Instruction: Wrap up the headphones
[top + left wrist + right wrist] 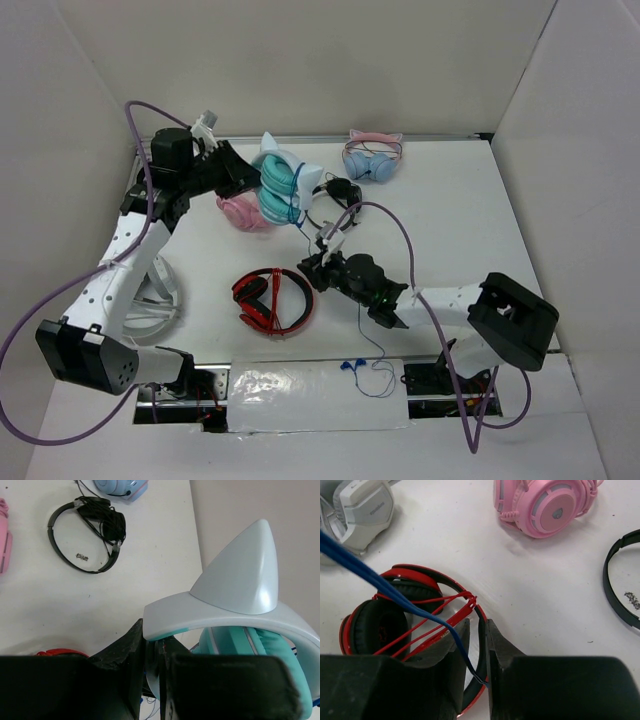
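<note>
Your left gripper is clamped on the headband of the headphones, apparently holding them up off the table, a little left of its centre, so wraps can pass round; your right gripper has the cable loose between its parted fingers, over the red pair, likely for winding.

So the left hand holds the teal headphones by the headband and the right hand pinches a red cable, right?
No: the right wrist view shows the blue cable loose between the right hand's parted fingers, not a red one pinched. The rest holds.
</note>
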Robot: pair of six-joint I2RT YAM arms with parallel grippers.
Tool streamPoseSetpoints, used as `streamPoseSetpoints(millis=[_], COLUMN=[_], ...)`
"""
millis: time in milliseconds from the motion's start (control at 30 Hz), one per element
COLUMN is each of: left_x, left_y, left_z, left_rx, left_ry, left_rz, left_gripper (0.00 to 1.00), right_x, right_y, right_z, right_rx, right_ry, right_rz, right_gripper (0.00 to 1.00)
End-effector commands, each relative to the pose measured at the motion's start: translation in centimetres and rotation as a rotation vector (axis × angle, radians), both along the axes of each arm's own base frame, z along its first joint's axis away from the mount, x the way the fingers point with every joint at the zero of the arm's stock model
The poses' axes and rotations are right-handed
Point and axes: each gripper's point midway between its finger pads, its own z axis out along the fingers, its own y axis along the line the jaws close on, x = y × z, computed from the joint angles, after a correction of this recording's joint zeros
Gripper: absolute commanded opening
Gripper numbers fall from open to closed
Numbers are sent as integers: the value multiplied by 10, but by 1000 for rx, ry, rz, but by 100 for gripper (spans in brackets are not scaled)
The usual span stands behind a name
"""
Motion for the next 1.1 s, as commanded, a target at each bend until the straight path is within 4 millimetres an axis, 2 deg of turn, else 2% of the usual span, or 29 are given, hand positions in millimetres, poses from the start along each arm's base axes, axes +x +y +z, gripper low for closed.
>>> streamPoseSetpoints(millis=[0, 33, 67, 100, 233, 367, 433, 533, 567, 667, 700, 767, 867, 933, 967, 1067], left_x=[-6, -9, -12, -11, -14, -28, -40, -52, -56, -67, -71, -71, -76, -82, -81, -75], left_y=[-5, -6, -6, -5, -6, -6, -8, -9, -9, -9, -9, -9, -12, -15, -17, -22], left_z=[66, 72, 78, 77, 92, 110, 117, 121, 121, 120, 121, 115, 113, 112, 108, 94], left_rx=[-105, -120, -130, -130, -149, -170, -175, -173, -176, -181, -184, -193, -187, -191, -191, -158], left_ry=[-164, -172, -190, -189, -205, -254, -279, -307, -306, -322, -330, -307, -350, -359, -356, -363], left_rz=[-60, -79, -96, -94, -110, -169, -208, -242, -257, -302, -315, -319, -367, -422, -443, -484], left_gripper=[0, 0, 0, 0, 0, 0, 0, 0, 0, 0, 0, 0, 0, 0, 0, 0], right_x=[6, 7, 6, 6, 9, 14, 17, 21, 21, 27, 36, 35, 47, 53, 54, 74], right_y=[4, 4, 2, 2, 1, -2, -6, -12, -11, -16, -22, -22, -33, -34, -35, -45], right_z=[21, 22, 12, 13, -1, -5, -3, -4, -6, -15, -16, -22, -23, -16, -20, -10], right_rx=[105, 135, 128, 130, 107, 101, 117, 125, 129, 134, 137, 143, 156, 162, 139, 92], right_ry=[-41, -43, -27, -28, -12, -8, -7, 7, 22, 73, 82, 116, 166, 164, 185, 205], right_rz=[-44, -52, -61, -61, -79, -92, -108, -104, -93, -65, -86, -53, -83, -85, -92, -171], right_gripper=[27, 28, 32, 37, 36, 24, 23, 12, 0, 0, 0, 0, 0, 0, 0, 0])
